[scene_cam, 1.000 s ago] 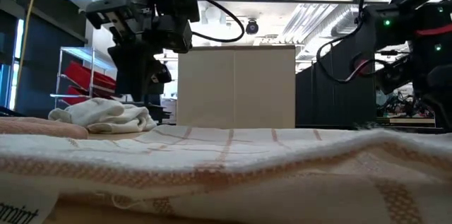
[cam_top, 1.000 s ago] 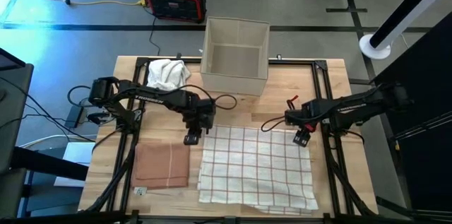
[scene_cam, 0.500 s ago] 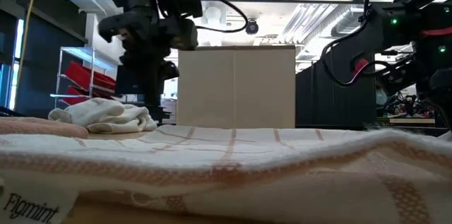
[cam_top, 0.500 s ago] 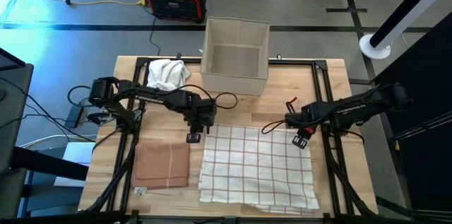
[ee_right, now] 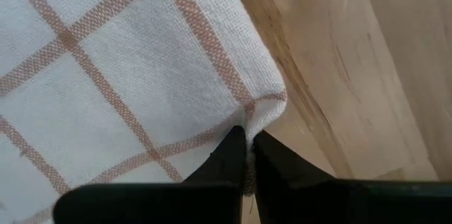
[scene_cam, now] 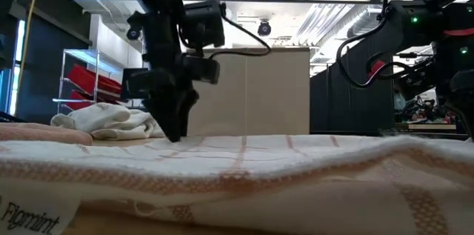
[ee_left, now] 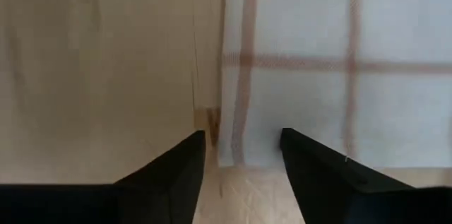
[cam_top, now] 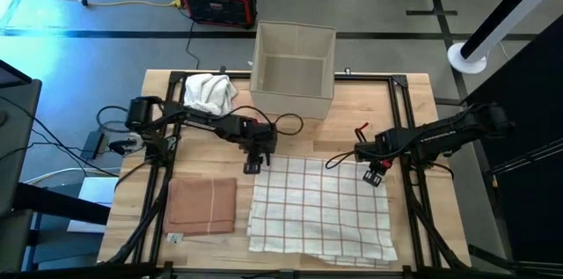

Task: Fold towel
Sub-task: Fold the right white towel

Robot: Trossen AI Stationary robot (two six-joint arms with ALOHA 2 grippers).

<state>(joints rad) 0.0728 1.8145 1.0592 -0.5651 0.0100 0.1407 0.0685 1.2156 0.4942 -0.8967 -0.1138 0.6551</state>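
Checked woven towel, white with thin reddish grid lines, lies spread flat and roughly square on the pale wood bench, front edge slightly rumpled. Right gripper is clamped on the towel's far right corner, fabric puckered between its dark fingers. Left gripper sits at the far left corner, jaws parted, straddling the hem, nothing held. Beside the towel: folded tan cloth, flat rectangle. Crumpled white cloth lies next to an open beige box.
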